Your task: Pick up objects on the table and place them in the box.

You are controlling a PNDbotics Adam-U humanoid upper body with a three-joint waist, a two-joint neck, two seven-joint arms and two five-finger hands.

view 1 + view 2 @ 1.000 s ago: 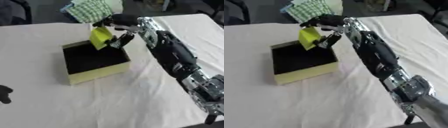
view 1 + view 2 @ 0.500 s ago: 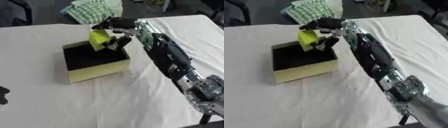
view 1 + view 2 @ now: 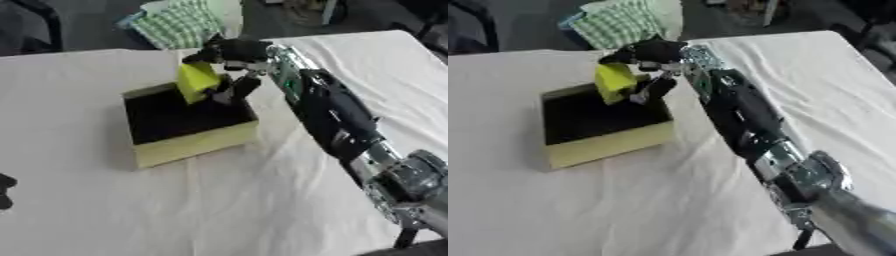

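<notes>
Pinching one yellow object (image 3: 198,80) above the single open box (image 3: 185,124), the right hand (image 3: 234,57) has curled fingers; the left hand (image 3: 5,189) seems relaxed.

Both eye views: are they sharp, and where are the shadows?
Left eye view: soft all over; the right hand holding the yellow object is blurred, and the box throws a faint shadow to its left. Right eye view: equally soft; the nearest arm part smears grey.

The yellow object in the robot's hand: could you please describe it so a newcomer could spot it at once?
Find the open yellow box with a dark inside on the white table. Above its far edge, the right hand holds the yellow object, the only bright thing held off the table.
</notes>
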